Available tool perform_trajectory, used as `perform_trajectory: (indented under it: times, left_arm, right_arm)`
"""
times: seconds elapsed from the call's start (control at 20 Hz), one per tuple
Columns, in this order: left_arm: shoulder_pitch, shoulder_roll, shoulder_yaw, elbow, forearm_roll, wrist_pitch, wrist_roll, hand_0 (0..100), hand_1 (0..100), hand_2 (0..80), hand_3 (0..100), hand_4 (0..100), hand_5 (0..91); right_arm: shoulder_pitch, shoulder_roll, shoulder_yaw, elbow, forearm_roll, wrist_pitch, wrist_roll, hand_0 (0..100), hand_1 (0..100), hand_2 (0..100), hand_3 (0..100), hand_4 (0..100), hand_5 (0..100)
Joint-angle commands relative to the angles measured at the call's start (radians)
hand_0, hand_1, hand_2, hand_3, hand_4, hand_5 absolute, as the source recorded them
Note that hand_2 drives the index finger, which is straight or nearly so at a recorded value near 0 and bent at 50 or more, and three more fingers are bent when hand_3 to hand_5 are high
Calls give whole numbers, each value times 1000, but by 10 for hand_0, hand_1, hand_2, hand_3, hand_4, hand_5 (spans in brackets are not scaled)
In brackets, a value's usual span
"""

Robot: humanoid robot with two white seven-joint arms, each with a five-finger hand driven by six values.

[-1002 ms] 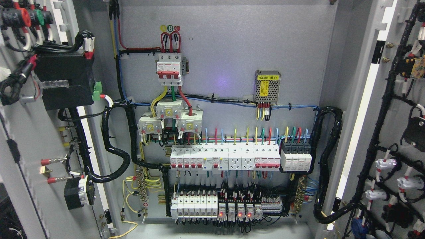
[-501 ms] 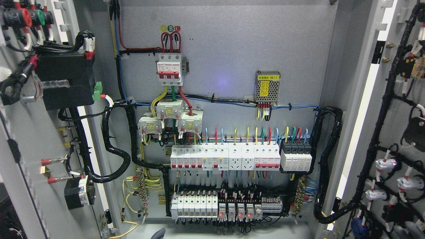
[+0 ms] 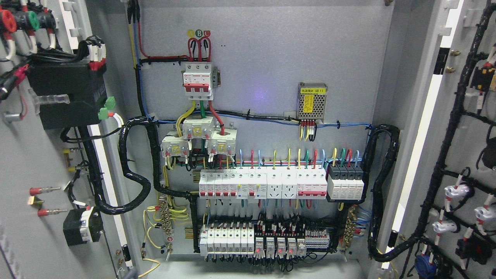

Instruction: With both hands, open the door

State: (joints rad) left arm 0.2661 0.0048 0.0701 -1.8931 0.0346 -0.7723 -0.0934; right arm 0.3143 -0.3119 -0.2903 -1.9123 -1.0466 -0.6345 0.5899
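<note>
Two grey metal cabinet doors are swung wide open, left door (image 3: 23, 162) and right door (image 3: 472, 143) nearest, both with black wiring on their inner faces. Small grey tip (image 3: 130, 273) pokes in at the bottom edge, maybe the left hand, can't tell its state. Farther back, the grey back panel (image 3: 271, 50) carries rows of white breakers (image 3: 263, 186) and a silver mesh power box (image 3: 312, 100)

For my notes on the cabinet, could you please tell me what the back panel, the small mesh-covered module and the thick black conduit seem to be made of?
Back panel: apparently sheet metal with matte grey paint, flat and evenly coloured.
Mesh-covered module: probably bare metal, judging by its perforated silvery casing; it carries a yellow label.
Black conduit: likely flexible plastic, since it curves in loops and shows spiral ridges with a slight sheen.
</note>
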Motion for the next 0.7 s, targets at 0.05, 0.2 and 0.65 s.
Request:
perform_trajectory:
  times: [0.05, 0.2, 0.65]
  left_arm:
    - [5, 44, 252, 37, 79, -929, -5, 0, 0, 0, 0, 0, 0]
    - [-17, 99, 321, 104, 113, -927, -3, 0, 0, 0, 0, 0, 0]
    - [-122, 178, 562, 264, 128, -869, -3, 0, 0, 0, 0, 0, 0]
  right_arm:
    - [34, -6, -138, 81, -107, -1, 1, 0, 0, 0, 0, 0, 0]
    - [48, -3, -151, 81, -116, -2, 1, 0, 0, 0, 0, 0, 0]
    - [86, 1, -187, 84, -119, -2, 1, 0, 0, 0, 0, 0, 0]
